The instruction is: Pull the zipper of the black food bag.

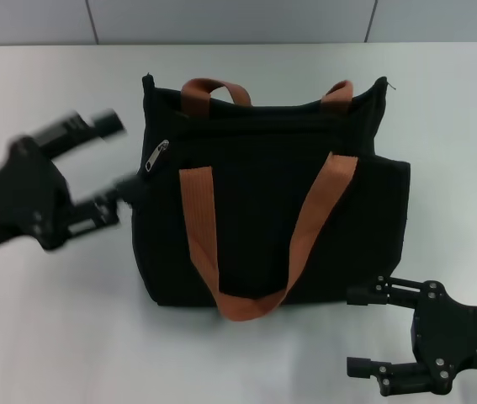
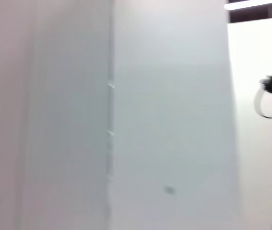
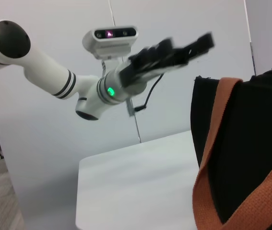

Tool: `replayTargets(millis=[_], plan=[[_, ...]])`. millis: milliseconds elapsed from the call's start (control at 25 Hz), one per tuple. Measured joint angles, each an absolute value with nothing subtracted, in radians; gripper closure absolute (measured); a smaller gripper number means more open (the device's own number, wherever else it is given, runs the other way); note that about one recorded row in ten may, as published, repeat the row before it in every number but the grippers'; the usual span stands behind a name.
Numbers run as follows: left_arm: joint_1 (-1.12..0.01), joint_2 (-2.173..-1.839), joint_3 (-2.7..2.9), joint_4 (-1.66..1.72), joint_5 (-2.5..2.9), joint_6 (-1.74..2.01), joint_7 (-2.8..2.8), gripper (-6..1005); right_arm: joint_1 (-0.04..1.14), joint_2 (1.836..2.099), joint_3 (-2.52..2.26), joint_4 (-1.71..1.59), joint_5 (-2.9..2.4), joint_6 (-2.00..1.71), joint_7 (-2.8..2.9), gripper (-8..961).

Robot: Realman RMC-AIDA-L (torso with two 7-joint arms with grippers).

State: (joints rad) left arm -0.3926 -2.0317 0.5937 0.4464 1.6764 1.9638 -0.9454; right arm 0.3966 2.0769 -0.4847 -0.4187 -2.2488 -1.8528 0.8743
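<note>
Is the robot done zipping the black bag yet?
Not yet. The zipper sits at the left end of the black food bag, untouched. The left gripper, jaws open, is beside that end. The right gripper waits open near the bag's front corner. Grabbing and pulling remain.

I count one bag (image 1: 305,227) on the worktop (image 1: 53,337), and nothing else lies on it. The bag has two straps: one (image 1: 255,244) hangs down its near face in a loop, the other (image 1: 214,87) shows only as two humps along the upper edge. I see one zipper (image 1: 157,157), a single silver tab near the bag's upper left corner. Two grippers are in my head view, the left gripper (image 1: 113,160) and the right gripper (image 1: 360,332), each with two fingers. In the right wrist view I make out one white arm (image 3: 49,76) carrying one camera (image 3: 110,34).
</note>
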Motion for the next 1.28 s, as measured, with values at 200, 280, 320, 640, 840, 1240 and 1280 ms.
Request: replayTargets(millis=[200,280,320,640,840,1240,1280], plan=[[-0.424,-1.976,0.576,0.466,1.695,1.858,-0.966,265,0.398,2.077,-0.485,-0.419,-2.249,-1.853,0.874,121],[-0.439,-1.957,0.578,0.468,1.731,1.815,-0.979,267,0.398,2.077,-0.485,-0.419,-2.249,-1.853,0.874,121],[-0.448,-1.950,0.579,0.472,1.760,1.798,-0.983,268,0.399,2.077,-0.485,-0.419,-2.249,-1.852,0.874,121],[-0.501,-1.974,0.579,0.497,1.942,1.695,-0.979,275,0.404,2.077,-0.485,-0.419,-2.249,-1.852,0.874,121],[-0.514,-1.993,0.586,0.501,1.968,1.667,-0.953,280,0.404,2.077,-0.485,-0.419,-2.249,-1.853,0.874,121],[-0.511,-2.009,0.574,0.501,1.937,1.650,-0.849,316,0.400,2.077,-0.485,-0.419,-2.246,-1.859,0.874,121],[-0.512,-2.009,0.573,0.499,1.937,1.644,-0.853,343,0.400,2.077,-0.485,-0.419,-2.246,-1.861,0.875,121]])
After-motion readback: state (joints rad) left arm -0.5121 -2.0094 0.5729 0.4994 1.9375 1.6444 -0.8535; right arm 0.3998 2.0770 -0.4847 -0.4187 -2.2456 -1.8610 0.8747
